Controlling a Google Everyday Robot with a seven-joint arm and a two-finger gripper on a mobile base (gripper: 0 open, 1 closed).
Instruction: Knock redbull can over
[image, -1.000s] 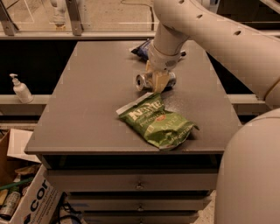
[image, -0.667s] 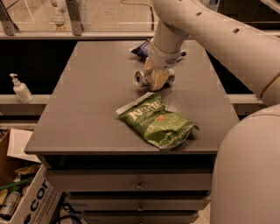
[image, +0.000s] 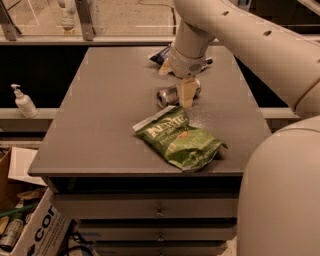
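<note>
Redbull can (image: 171, 96), slim silver-and-blue metal, lies on its side on the grey table (image: 100, 110), so the toppling looks done. The white arm's gripper (image: 176, 81) hangs just above it, spread open and empty. A crinkled green chip bag (image: 180, 140) lies at the can's 6 o'clock and a dark blue snack bag (image: 161, 54) at 12, neither obstructing.
</note>
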